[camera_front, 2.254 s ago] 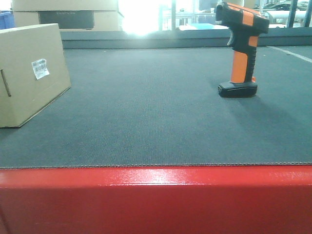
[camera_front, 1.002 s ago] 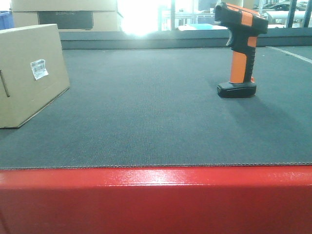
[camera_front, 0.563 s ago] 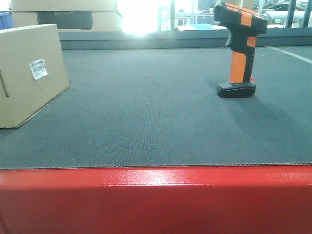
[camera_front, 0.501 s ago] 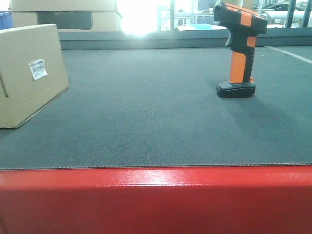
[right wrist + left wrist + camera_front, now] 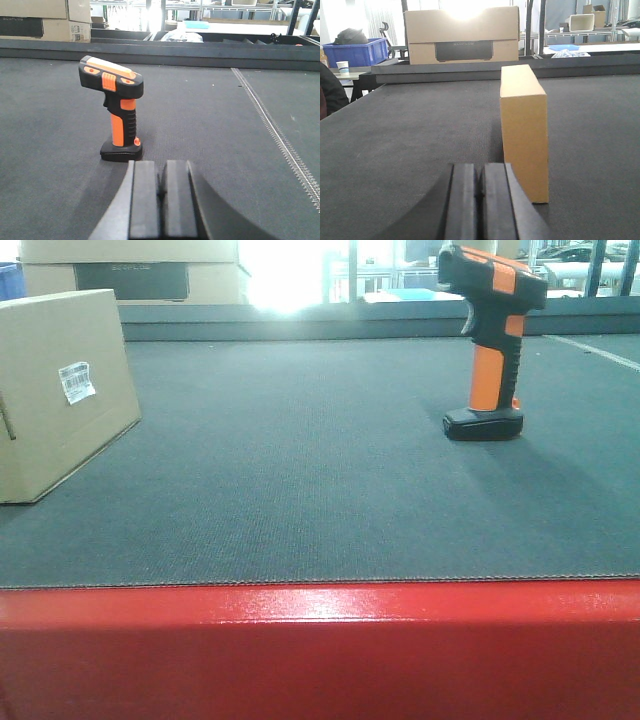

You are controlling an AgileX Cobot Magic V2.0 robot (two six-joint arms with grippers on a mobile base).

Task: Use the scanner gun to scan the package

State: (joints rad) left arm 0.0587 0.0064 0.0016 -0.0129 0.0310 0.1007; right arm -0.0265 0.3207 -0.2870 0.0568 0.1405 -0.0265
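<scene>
- The left hand [image 5: 479, 200] sits low over the table [image 5: 395, 150], its two dark pads pressed together with nothing between them.
- The right hand [image 5: 161, 205] is likewise closed and holds nothing.
- The package [image 5: 524, 125] stands on its narrow side just beyond the left hand, slightly to its right, apart from the pads; in the front view its white label [image 5: 76, 382] faces right.
- The scanner gun [image 5: 114, 107] stands upright on its flat black foot, just beyond the right hand and a little left of it, untouched.
- The table's dark grey mat [image 5: 300, 460] ends at a red front edge [image 5: 320, 650].
- Far off, a larger cardboard box [image 5: 462, 35] with a dark panel stands past the table; left of it is a blue crate [image 5: 355, 52], its contents unclear.
</scene>
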